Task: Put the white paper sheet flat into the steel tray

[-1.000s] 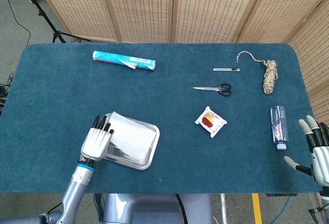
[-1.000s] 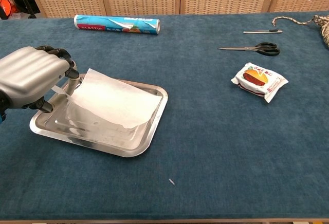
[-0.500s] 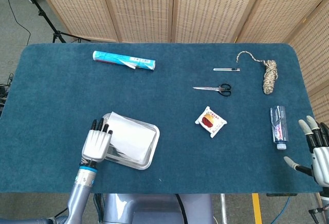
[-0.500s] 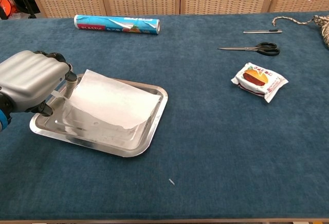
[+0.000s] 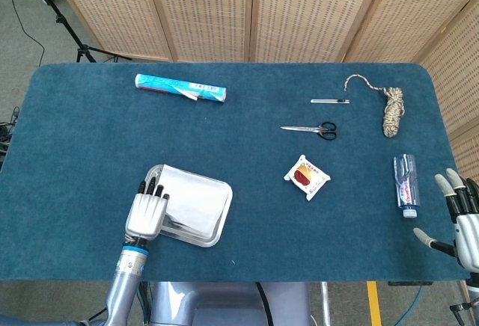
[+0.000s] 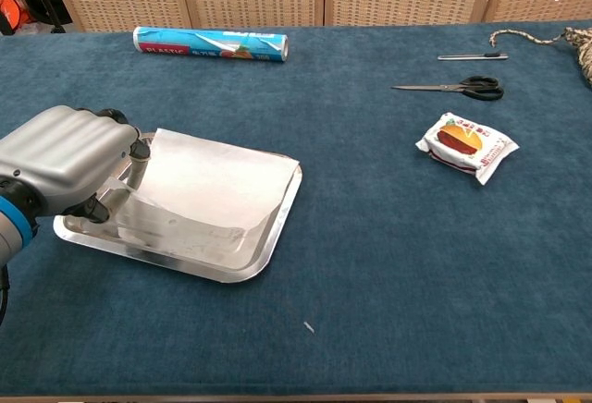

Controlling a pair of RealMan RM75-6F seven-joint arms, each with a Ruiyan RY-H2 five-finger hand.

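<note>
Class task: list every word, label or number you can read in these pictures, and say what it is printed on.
"PLASTIC": on the blue wrap roll, chest view; the rest of its print is blurred.
Snack packet: picture and print too small to read.
Bottle label: unreadable.

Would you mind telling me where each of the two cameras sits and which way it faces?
Head view: high above the near edge, looking down on the whole table; left hand and right hand show.
Chest view: low at the near edge, looking across the table; only the left hand shows.
Shared: steel tray, paper sheet, scissors.
</note>
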